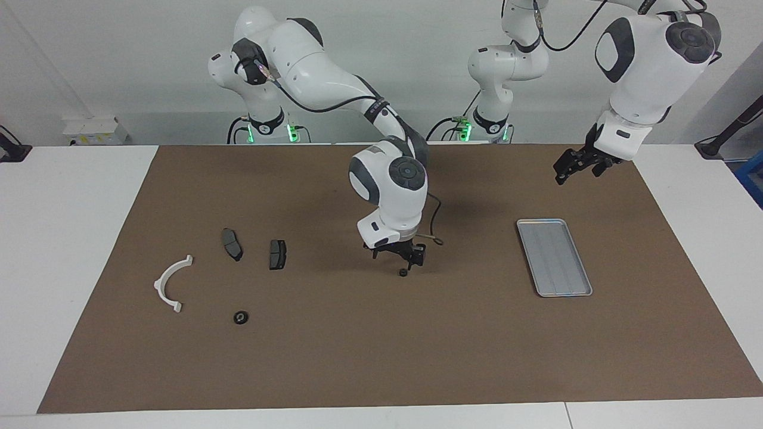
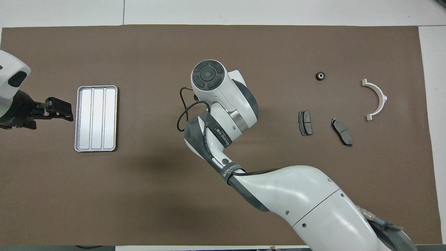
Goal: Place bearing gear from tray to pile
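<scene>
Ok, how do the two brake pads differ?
The pad nearer the bracket lies slanted and looks longer, with tapered ends. The pad toward the table's middle lies almost square to the mat and looks blockier. Both are dark grey, flat on the mat, near the bracket, with nothing touching them.

From overhead, the right arm's wrist hides the right gripper [image 1: 400, 257] and the small dark part [image 1: 403, 272] under it.

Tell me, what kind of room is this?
Probably a robot lab or test workshop: two white robot arms stand at a table with a brown mat, a metal tray and brake pads.
</scene>
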Available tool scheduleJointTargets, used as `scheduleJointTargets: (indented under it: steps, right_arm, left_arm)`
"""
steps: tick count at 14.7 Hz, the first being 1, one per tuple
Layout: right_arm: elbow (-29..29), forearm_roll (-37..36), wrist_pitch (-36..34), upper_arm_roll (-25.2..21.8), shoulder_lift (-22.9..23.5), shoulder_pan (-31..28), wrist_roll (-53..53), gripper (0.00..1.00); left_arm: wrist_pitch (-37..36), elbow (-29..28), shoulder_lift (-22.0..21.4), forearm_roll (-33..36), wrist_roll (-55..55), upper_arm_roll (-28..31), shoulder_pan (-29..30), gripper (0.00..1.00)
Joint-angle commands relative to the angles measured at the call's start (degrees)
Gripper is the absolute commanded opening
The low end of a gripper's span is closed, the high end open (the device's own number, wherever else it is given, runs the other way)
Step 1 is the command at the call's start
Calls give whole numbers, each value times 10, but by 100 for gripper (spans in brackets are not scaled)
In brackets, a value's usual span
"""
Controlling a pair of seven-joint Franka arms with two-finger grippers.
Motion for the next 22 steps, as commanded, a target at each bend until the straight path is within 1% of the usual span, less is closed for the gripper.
scheduleJointTargets:
  steps: [1, 2, 5, 7, 12, 13, 14, 17, 18, 22]
  right_arm:
    - [72, -7, -16, 0, 49, 6, 16, 100]
    - [87, -7, -16, 2, 59, 6, 16, 100]
    - [86, -11, -7, 2, 66, 10, 16, 100]
    - [85, -13, 2, 0, 81, 10, 16, 100]
    - [85, -20, -4, 1, 82, 11, 14, 100]
    - [85, -20, -5, 1, 82, 10, 14, 97]
    - [86, -20, -6, 1, 82, 10, 14, 92]
    - [86, -20, -6, 1, 82, 9, 14, 70]
    - [86, -19, -5, 1, 82, 8, 14, 60]
    - [86, -16, -4, 2, 82, 6, 14, 31]
  left_arm:
    - [4, -16, -18, -7, 9, 5, -4, 100]
    - [5, -16, -18, -7, 9, 5, -4, 100]
    - [4, -16, -18, -7, 9, 5, -4, 100]
    - [4, -16, -18, -7, 9, 5, -4, 100]
    - [4, -16, -18, -7, 9, 5, -4, 100]
    - [4, -16, -18, -7, 9, 5, -4, 100]
    - [4, -16, -18, -7, 9, 5, -4, 100]
    - [4, -16, -18, -7, 9, 5, -4, 100]
    - [4, -16, -18, -7, 9, 5, -4, 100]
    - [4, -16, -18, -7, 9, 5, -4, 100]
